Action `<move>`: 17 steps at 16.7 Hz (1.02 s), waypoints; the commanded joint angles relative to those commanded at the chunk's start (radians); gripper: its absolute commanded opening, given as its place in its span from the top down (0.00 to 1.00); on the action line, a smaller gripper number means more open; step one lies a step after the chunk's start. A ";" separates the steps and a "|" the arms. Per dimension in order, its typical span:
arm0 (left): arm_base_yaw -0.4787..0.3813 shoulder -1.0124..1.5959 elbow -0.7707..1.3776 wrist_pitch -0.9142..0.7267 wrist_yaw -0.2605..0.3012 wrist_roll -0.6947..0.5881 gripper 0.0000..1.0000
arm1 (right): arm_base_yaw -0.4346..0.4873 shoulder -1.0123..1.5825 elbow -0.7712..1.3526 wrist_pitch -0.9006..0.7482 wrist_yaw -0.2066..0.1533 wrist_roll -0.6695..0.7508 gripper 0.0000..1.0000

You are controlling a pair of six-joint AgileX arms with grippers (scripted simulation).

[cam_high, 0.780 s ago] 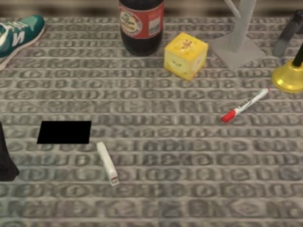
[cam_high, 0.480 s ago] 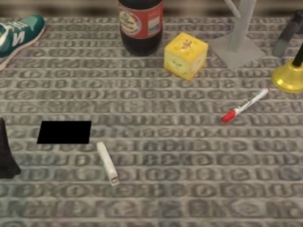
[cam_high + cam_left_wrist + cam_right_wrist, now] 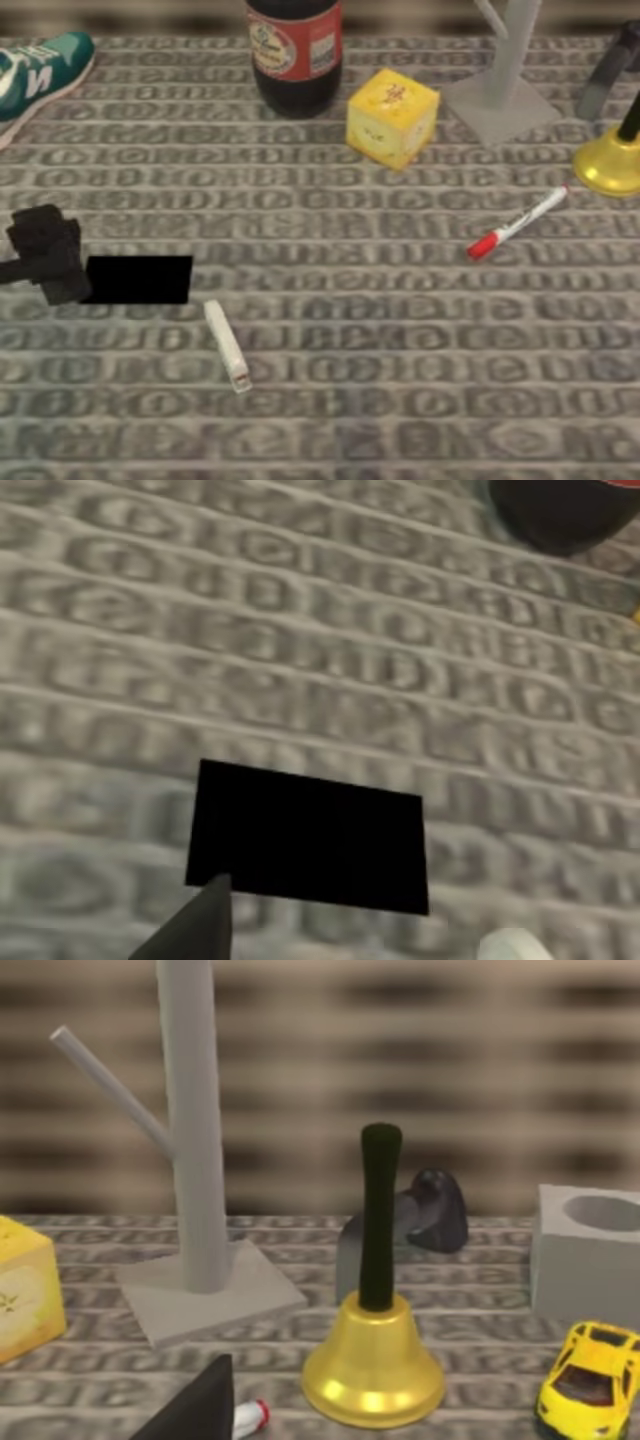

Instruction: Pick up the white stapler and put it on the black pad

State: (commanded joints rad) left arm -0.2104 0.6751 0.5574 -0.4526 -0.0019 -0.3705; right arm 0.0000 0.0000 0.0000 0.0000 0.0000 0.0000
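- L gripper (image 3: 48,258) hovers at the left edge of the black pad (image 3: 140,279); jaws' state: can't tell.
- White stapler (image 3: 227,346) lies untouched on the worktop (image 3: 400,330), beyond the pad's far corner from the jaws, toward the near edge; long axis diagonal, near-vertical in top view.
- L arm nearer; R arm parked off right.

The left hand (image 3: 48,252) is seen at the left edge of the frame, just beside the left end of the black pad (image 3: 138,279). The white stapler (image 3: 227,345) lies on the bench (image 3: 380,330) just below and right of the pad, apart from it. A white marker (image 3: 517,223) with a red cap lies right of centre. Along the top are set a teal shoe (image 3: 40,70), a dark bottle (image 3: 295,55), a yellow cube (image 3: 392,117), a grey stand (image 3: 503,100) and a gold bell (image 3: 610,160).
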 joint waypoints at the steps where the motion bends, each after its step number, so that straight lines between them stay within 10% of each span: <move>1: -0.029 0.109 0.074 -0.065 0.000 -0.050 0.00 | 0.000 0.000 0.000 0.000 0.000 0.000 0.00; 17: -0.340 1.169 0.894 -0.731 -0.001 -0.593 0.00 | 0.000 0.000 0.000 0.000 0.000 0.000 0.00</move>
State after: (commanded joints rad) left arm -0.5508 1.8440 1.4512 -1.1832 -0.0029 -0.9634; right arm 0.0000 0.0000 0.0000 0.0000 0.0000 0.0000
